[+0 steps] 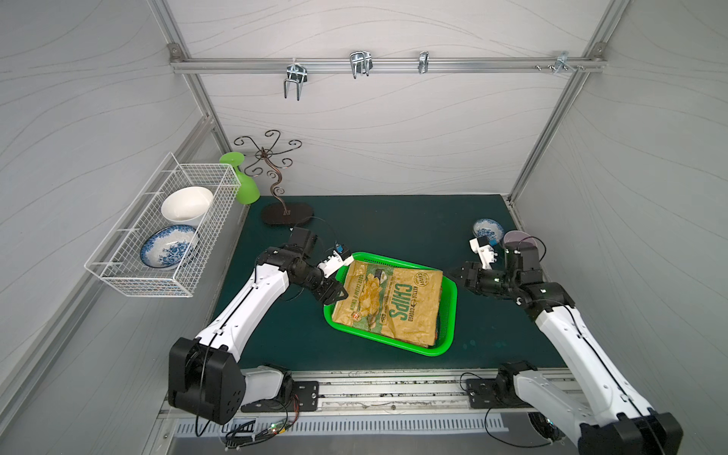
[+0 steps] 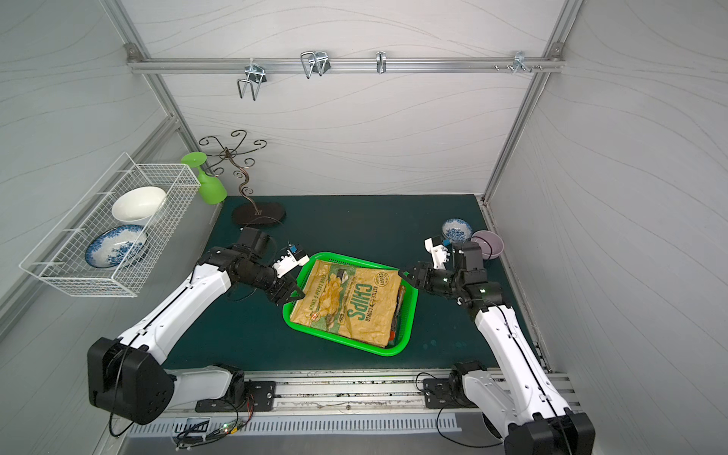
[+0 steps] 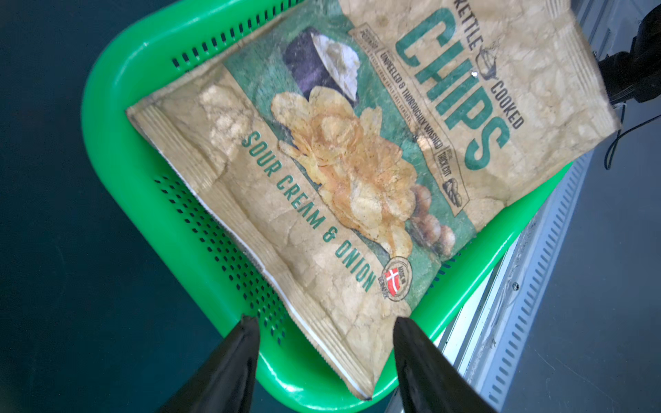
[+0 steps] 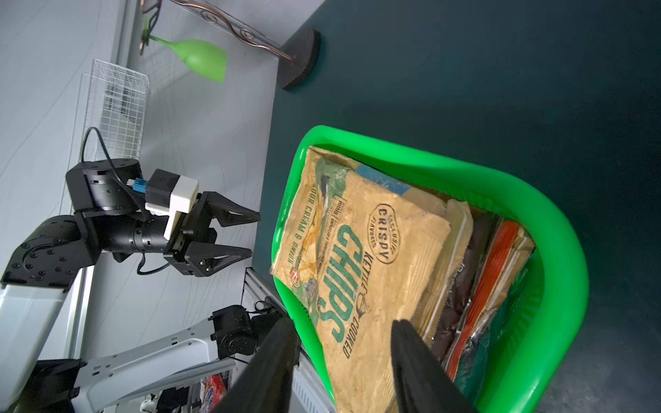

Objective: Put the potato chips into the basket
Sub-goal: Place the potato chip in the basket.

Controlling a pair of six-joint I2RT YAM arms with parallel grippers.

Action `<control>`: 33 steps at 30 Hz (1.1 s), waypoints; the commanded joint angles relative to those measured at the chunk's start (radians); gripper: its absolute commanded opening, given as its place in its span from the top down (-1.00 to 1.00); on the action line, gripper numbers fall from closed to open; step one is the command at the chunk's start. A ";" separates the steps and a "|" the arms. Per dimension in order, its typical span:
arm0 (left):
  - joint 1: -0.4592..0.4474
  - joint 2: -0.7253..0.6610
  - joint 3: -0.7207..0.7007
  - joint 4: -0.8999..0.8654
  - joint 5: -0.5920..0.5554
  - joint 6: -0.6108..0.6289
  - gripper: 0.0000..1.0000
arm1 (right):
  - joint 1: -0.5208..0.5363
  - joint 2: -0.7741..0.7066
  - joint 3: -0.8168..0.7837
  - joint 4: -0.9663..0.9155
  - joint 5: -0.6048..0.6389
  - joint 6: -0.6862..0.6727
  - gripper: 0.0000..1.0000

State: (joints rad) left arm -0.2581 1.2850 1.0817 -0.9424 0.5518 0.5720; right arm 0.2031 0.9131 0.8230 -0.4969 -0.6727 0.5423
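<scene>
The basket (image 1: 327,312) sits mid-worktop (image 1: 394,224), skewed to its edges. A tan CHIPS bag (image 1: 394,303) lies flat on top of the stack inside, print up. In the right wrist view the edges of other bags (image 4: 500,257) show beneath it along one wall, brown, orange and dark green. The left hand (image 1: 338,297) hovers at the basket's left rim, jaws apart with nothing between them, and the right wrist view shows it clear of the bag. The right hand (image 1: 449,272) hangs by the far right corner, just off the rim — likewise open, holding nothing
</scene>
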 commanded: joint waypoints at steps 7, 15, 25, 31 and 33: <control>-0.055 -0.014 -0.035 0.016 -0.010 0.006 -0.27 | 0.215 0.066 0.044 0.121 0.011 0.110 -0.27; -0.075 0.000 -0.097 0.106 -0.081 -0.020 -0.23 | 0.367 0.235 0.031 0.184 0.161 0.116 -0.53; -0.075 0.033 -0.177 0.161 -0.151 0.001 -0.19 | 0.313 0.296 -0.082 0.179 0.258 0.087 -0.57; -0.075 0.043 -0.211 0.176 -0.177 0.014 -0.19 | 0.278 0.252 -0.125 0.178 0.246 0.080 -0.57; -0.075 0.042 -0.213 0.175 -0.176 0.014 -0.19 | 0.278 0.239 -0.112 0.166 0.233 0.069 -0.57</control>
State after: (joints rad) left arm -0.3370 1.3117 0.8837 -0.7761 0.4259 0.5735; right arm 0.4961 1.1614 0.7300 -0.2615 -0.4885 0.6365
